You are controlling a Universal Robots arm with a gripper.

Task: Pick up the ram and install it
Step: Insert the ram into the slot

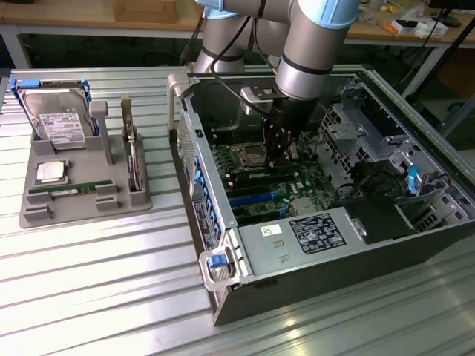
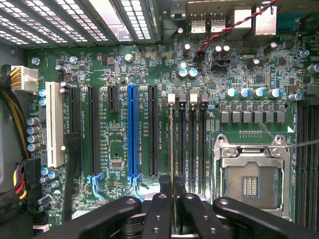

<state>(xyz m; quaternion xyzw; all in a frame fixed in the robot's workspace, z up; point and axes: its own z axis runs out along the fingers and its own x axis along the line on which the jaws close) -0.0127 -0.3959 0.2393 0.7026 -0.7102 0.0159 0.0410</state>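
Observation:
My gripper (image 1: 279, 157) reaches down into the open computer case (image 1: 312, 252), over the motherboard (image 1: 267, 189) beside the processor socket (image 1: 249, 154). In the wrist view its black fingers (image 2: 158, 214) are shut on the ram (image 2: 173, 149). I see the ram edge-on as a thin strip, upright and lined up along the outermost black memory slot, with its far end at the slot's white clip (image 2: 172, 98). I cannot tell whether it is seated in the slot. The neighbouring memory slots (image 2: 192, 144) hold nothing.
A grey tray (image 1: 82, 204) at the exterior view's left holds a hard drive (image 1: 56, 119), a silver processor (image 1: 50, 172), an upright card with a bracket (image 1: 132, 159) and another green stick (image 1: 67, 190). Drive cages (image 1: 356, 141) and cables (image 1: 386, 182) crowd the case beside the arm.

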